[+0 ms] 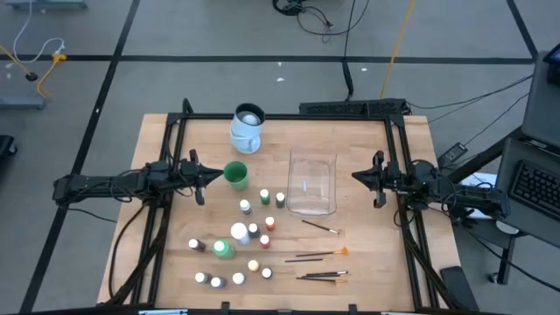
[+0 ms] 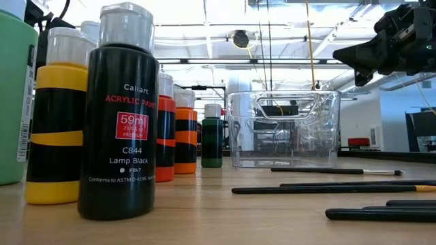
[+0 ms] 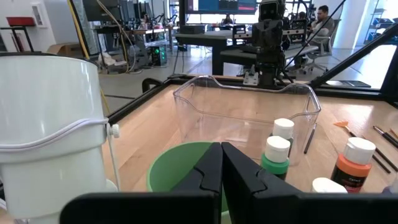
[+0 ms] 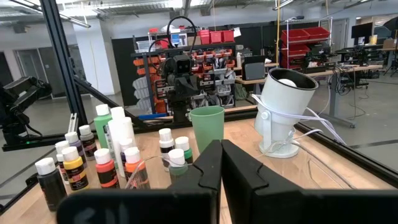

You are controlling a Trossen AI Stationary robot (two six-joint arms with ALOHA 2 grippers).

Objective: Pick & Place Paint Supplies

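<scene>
High view: pale wood table (image 1: 367, 271) on grey floor; clear tub (image 1: 312, 182) mid-table, white lamp at far edge, green cup (image 1: 235, 175) beside left gripper (image 1: 213, 176), fingers pressed together, empty. Small paint bottles (image 1: 254, 229) cluster centre-near; brushes (image 1: 321, 255) lie right of them. Right gripper (image 1: 359, 176) closed, empty, beside the tub. Low view: black bottle (image 2: 119, 116) reads "Callart Acrylic Paint, 59ml, C844 Lamp Black". Wrist views: workshop benches, shelving behind.
</scene>
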